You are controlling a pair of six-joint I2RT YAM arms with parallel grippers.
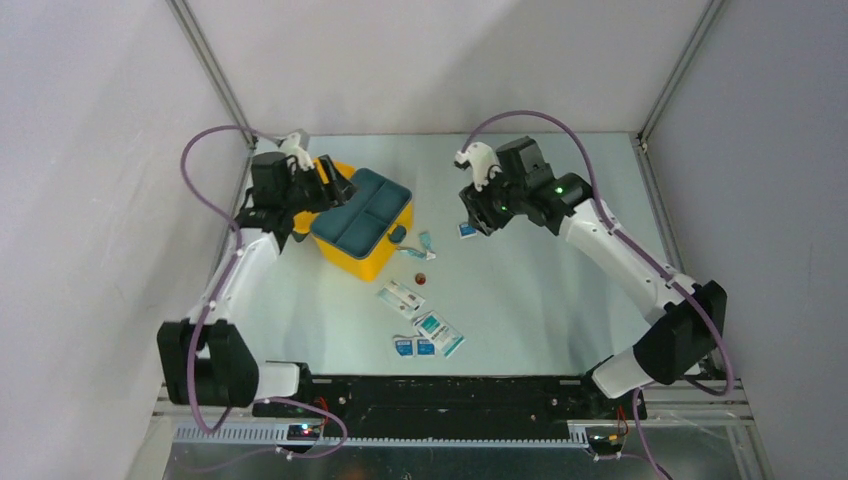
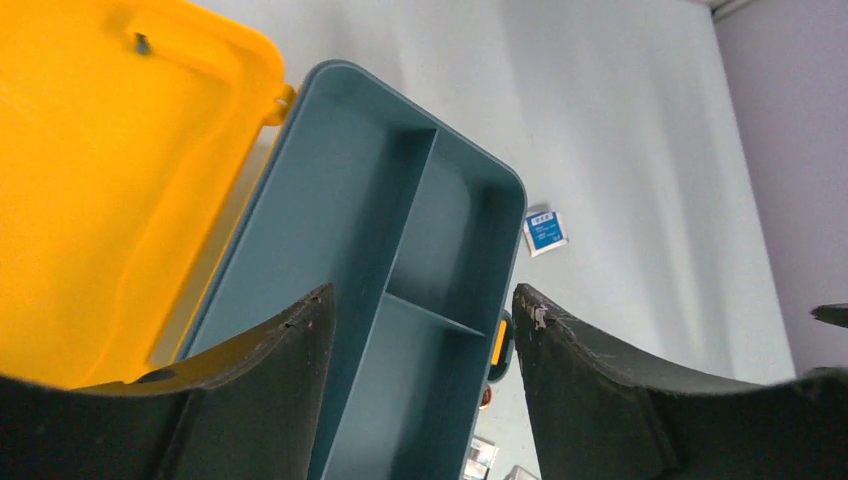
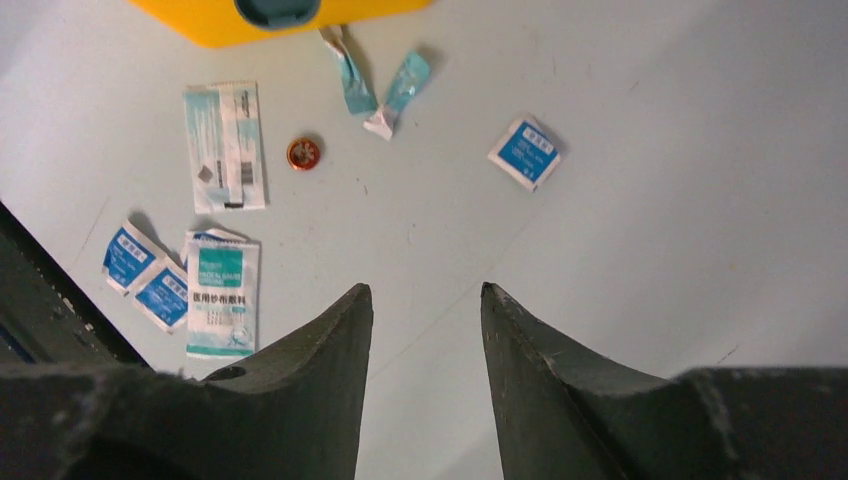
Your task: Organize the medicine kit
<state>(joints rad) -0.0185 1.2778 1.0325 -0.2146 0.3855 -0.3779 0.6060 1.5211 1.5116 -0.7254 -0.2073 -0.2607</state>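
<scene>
Medicine kit (image 1: 362, 262) lid open; divided teal tray (image 1: 365, 212) seated inside.

medicine kit (image 1: 366, 263) looks like smooth yellow plastic, slightly glossy. the tray (image 2: 340, 240) in it is matt teal plastic. sachets (image 3: 222, 292) near the kit are shiny printed packets. counter (image 3: 650, 230) is smooth and faintly scuffed. right pincer (image 3: 425, 290) is matt black with rough edges.

Your top view overlooks the whole pale grey desk (image 1: 540, 300) from behind its near edge. Left wrist hangs close over the bright yellow plastic box (image 2: 100, 200), right wrist over mid-desk. All share the small blue-and-white square sachet (image 3: 525, 150).
</scene>
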